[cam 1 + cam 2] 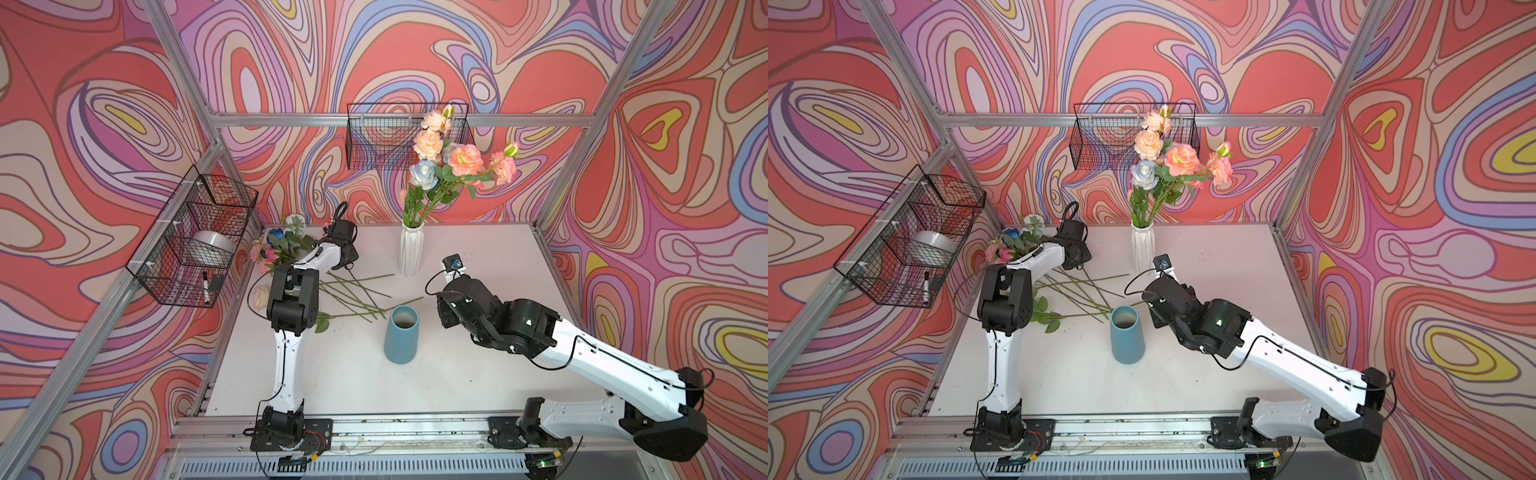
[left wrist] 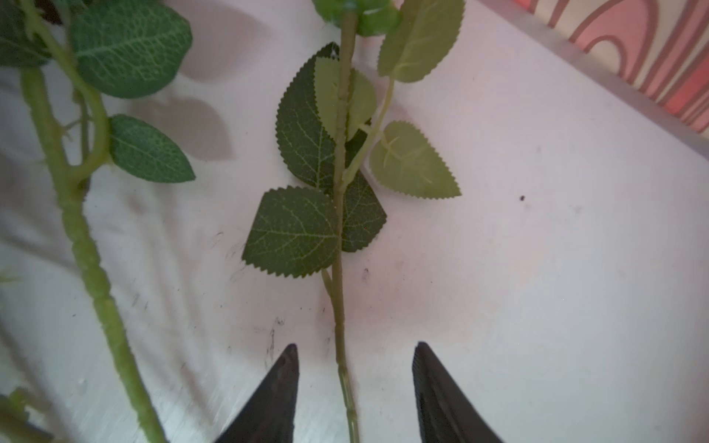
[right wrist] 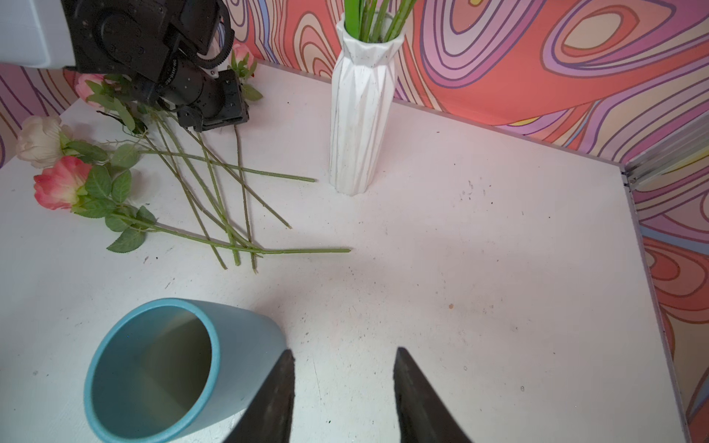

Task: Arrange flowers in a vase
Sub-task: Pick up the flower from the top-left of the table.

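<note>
Left pincer (image 2: 356,347) is spread, its black tapered tips straddling one thin, knobbly green stem (image 2: 338,299) with serrated, veined leaves, a gap on each side, lying flat on the scuffed white worktop (image 2: 537,268). Right pincer (image 3: 343,351) is also spread over bare worktop, just beside the smooth matte blue vase (image 3: 153,368), a tapered, upright cone. The loose flowers (image 3: 207,191) lie criss-crossed on the worktop's left side with fabric-like pink, white and deep-blue heads toward the corner, and a bouquet (image 1: 449,166) stands in the faceted white vase (image 3: 360,115) at the back.

Matt blue vase (image 3: 245,356); scuffed white table (image 3: 479,268); wire baskets (image 1: 191,245).
</note>
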Robot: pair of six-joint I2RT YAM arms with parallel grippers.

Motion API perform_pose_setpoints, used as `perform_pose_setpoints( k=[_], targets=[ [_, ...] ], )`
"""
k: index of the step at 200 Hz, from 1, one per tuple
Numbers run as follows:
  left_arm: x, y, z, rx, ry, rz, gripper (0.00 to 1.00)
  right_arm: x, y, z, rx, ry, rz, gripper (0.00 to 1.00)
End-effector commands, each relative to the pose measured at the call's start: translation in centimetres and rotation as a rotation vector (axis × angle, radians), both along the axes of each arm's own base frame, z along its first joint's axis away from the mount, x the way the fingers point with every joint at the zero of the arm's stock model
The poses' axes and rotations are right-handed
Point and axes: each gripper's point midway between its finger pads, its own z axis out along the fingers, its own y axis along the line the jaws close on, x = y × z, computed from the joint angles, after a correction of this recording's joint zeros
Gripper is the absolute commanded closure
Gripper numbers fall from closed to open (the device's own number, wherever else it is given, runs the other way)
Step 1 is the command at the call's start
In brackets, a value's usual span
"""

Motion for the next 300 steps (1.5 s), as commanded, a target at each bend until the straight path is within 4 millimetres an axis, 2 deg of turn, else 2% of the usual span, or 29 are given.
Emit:
perform_pose_setpoints(
  k=[1,13,33,56,81,100,112,128,149,185,209,223,258,280,300],
  targets=[
    [-1.6,1.6,-1.8,0.077,0.103,0.035,0.55,0.2,-1.0,0.8,0.02,-0.031,-0.037,0.57],
    [-1.7,1.9,-2.4,0.085,0.118,0.041,0.56,0.2,-1.1,0.7,0.018,-0.031,-0.039,0.57],
    [-1.9,2.1,-3.4,0.088,0.142,0.044,0.67,0.2,-1.3,0.6,0.012,-0.031,-0.047,0.58],
    [-2.1,2.4,-3.6,0.069,0.143,0.058,0.81,0.1,-1.4,0.6,0.012,-0.029,-0.05,0.58],
    [-1.4,2.3,-2.3,0.058,0.094,0.057,0.91,0.0,-1.6,0.7,0.017,-0.029,-0.056,0.59],
    [-0.6,2.3,-0.4,0.054,0.029,0.054,1.0,0.0,-1.7,0.7,0.022,-0.028,-0.058,0.59],
    [-0.2,2.3,1.2,0.048,-0.038,0.055,1.0,-0.1,-1.8,0.8,0.025,-0.027,-0.06,0.59],
    [0.0,2.6,4.3,0.04,-0.154,0.065,1.0,-0.2,-1.9,0.8,0.029,-0.026,-0.061,0.6],
    [0.1,2.8,10.5,0.009,-0.373,0.067,1.0,-0.3,-2.1,1.0,0.037,-0.03,-0.064,0.6],
    [-2.7,3.2,21.1,-0.025,-0.685,0.055,1.0,-0.3,-1.9,1.3,0.058,-0.036,-0.058,0.61],
    [-6.5,2.8,29.4,-0.048,-0.895,0.009,1.0,-0.2,-1.7,1.4,0.066,-0.037,-0.051,0.61],
    [-9.5,2.1,33.9,-0.051,-0.995,-0.033,1.0,-0.2,-1.7,1.5,0.07,-0.039,-0.052,0.61],
    [-18.1,-1.9,43.7,-0.056,-1.19,-0.231,1.0,-0.2,-1.5,1.6,0.079,-0.041,-0.047,0.61],
    [-23.3,-4.3,48.2,-0.11,-1.273,-0.377,1.0,-0.2,-1.6,1.9,0.081,-0.048,-0.047,0.62],
    [-26.5,-6.8,50.0,-0.184,-1.293,-0.513,1.0,-0.2,-1.9,2.2,0.085,-0.055,-0.05,0.62]
  ],
)
